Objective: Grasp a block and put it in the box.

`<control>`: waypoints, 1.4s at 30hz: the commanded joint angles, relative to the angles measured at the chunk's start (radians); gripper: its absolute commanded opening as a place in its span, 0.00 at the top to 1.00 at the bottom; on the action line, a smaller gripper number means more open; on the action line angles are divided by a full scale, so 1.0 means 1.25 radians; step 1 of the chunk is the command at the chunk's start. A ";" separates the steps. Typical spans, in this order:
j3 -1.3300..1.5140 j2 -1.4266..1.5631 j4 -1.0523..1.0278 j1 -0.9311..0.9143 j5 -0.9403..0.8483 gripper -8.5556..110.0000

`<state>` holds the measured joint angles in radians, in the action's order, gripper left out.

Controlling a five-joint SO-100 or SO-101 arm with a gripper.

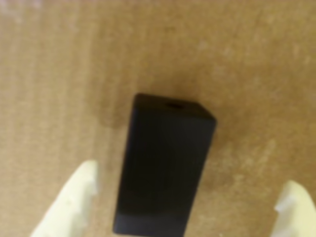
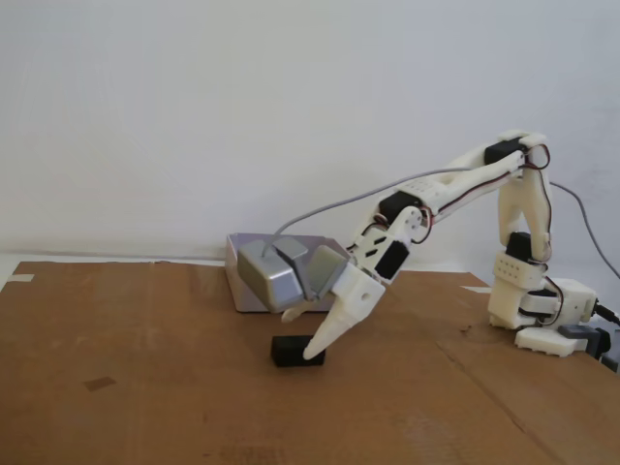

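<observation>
Looking past my arm, I can't see inside the box (image 2: 235,274), while the block (image 1: 165,165) lies lengthwise between my gripper's (image 1: 185,205) spread, non-touching fingers.

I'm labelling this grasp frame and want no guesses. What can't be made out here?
- Box interior: fixed view, hidden behind the wrist camera and arm.
- Block: fixed view, right end covered by the gripper.
- Block near end: wrist view, cut off by the bottom edge.
- Fingertip contact: wrist view, blurred.
</observation>
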<state>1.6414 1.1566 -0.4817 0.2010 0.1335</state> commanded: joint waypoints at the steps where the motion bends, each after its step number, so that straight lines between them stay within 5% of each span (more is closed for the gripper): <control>1: -0.091 0.034 0.036 -0.004 -0.002 0.56; 42: -0.096 -0.050 0.093 -0.004 0.000 0.56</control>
<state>1.6168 1.0600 -0.4111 0.2040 0.1335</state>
